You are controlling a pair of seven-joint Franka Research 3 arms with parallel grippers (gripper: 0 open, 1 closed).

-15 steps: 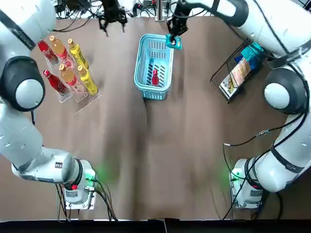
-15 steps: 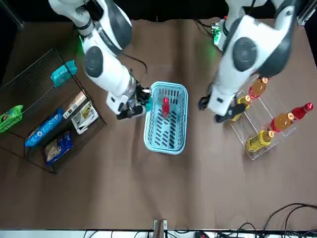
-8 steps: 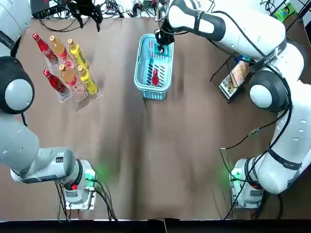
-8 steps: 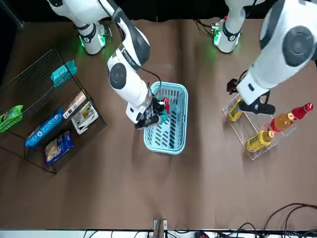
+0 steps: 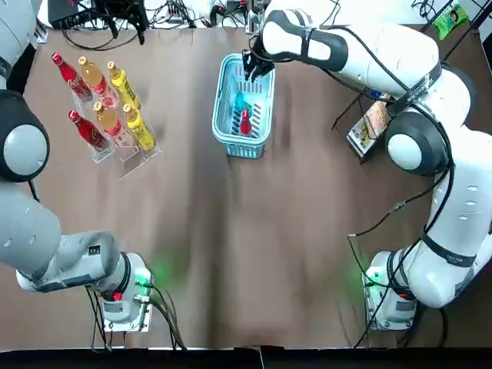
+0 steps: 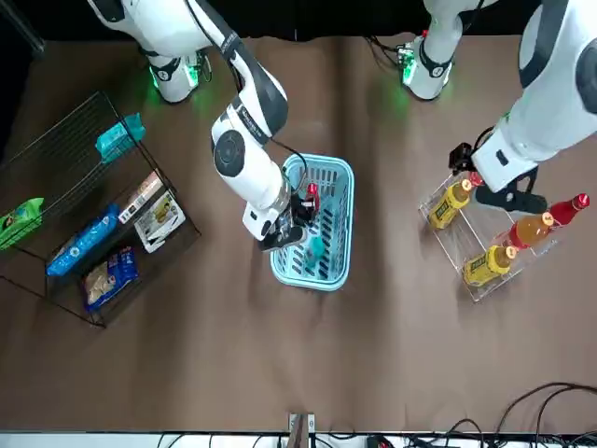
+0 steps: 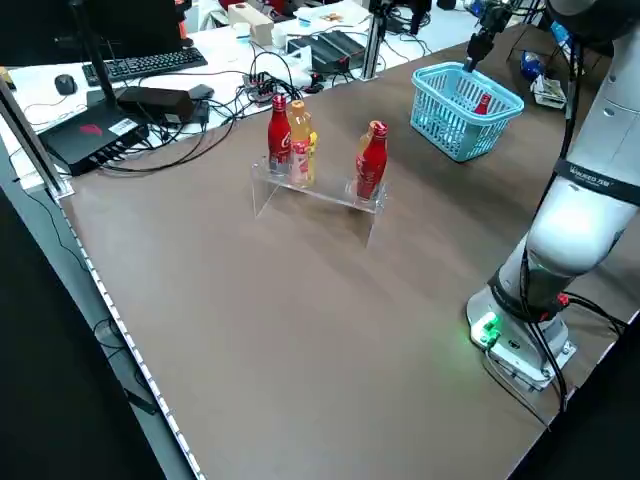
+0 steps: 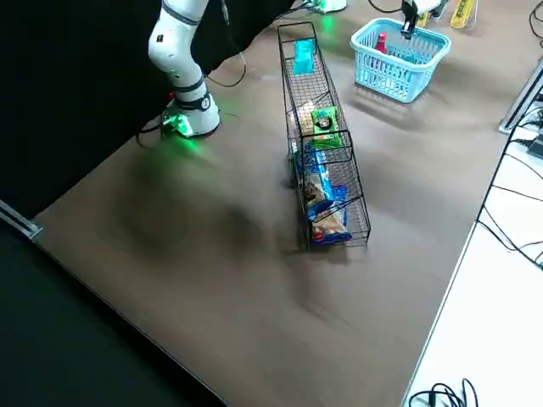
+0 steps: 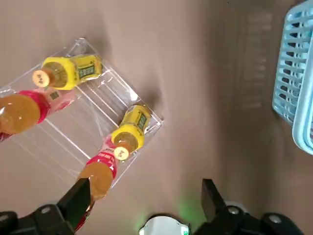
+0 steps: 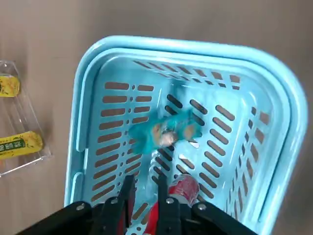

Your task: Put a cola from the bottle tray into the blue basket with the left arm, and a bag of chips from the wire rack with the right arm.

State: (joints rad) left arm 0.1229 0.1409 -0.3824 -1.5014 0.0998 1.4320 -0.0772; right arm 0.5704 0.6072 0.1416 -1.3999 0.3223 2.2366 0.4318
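Note:
The blue basket (image 5: pixel 244 146) stands at the far middle of the table. A red cola bottle (image 5: pixel 245 121) lies in it, and a teal bag of chips (image 5: pixel 237 101) is dropping in beside it, seen blurred in the right wrist view as the bag (image 10: pixel 166 132). My right gripper (image 5: pixel 257 63) hovers over the basket's far rim, open and empty; its fingers (image 10: pixel 128 192) hold nothing. My left gripper (image 5: pixel 127 15) is open and empty beyond the bottle tray (image 5: pixel 127 163), with the tray's bottles below its fingers (image 9: pixel 78 196).
The tray holds red cola, orange and yellow bottles (image 5: pixel 123 84). The wire rack (image 6: pixel 56 187) at the robot's right holds several more snack bags (image 6: pixel 82 241). Cables and equipment lie along the table's far edge (image 5: pixel 223 11).
The right gripper moved from beside the basket to over it and let go of the teal bag, which now falls inside. The left arm swung away to beyond the bottle tray.

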